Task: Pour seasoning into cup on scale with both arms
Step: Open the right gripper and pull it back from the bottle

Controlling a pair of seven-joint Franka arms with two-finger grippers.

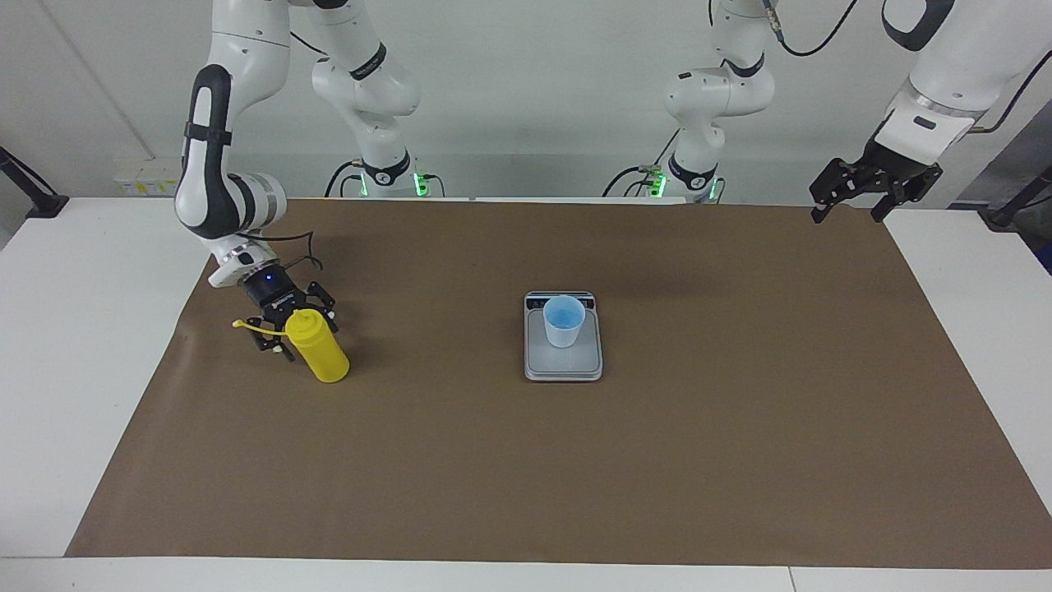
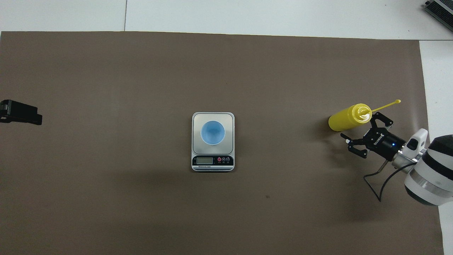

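The yellow seasoning bottle [image 1: 320, 355] [image 2: 344, 119] stands by itself on the brown mat toward the right arm's end of the table, its cap strap sticking out sideways. My right gripper [image 1: 306, 339] [image 2: 357, 126] is open and low beside the bottle's top, with its fingers spread and clear of the bottle. The light-blue cup [image 1: 564, 322] [image 2: 212, 132] stands upright on the scale [image 1: 567, 367] [image 2: 196, 119] at the middle of the mat. My left gripper [image 1: 846, 214] [image 2: 20, 112] waits open and raised over the mat's edge at the left arm's end, holding nothing.
The brown mat [image 1: 657, 460] covers most of the white table [image 1: 74, 329]. The scale's display strip [image 2: 212, 161] faces the robots. A black cable [image 2: 375, 180] loops from the right wrist over the mat.
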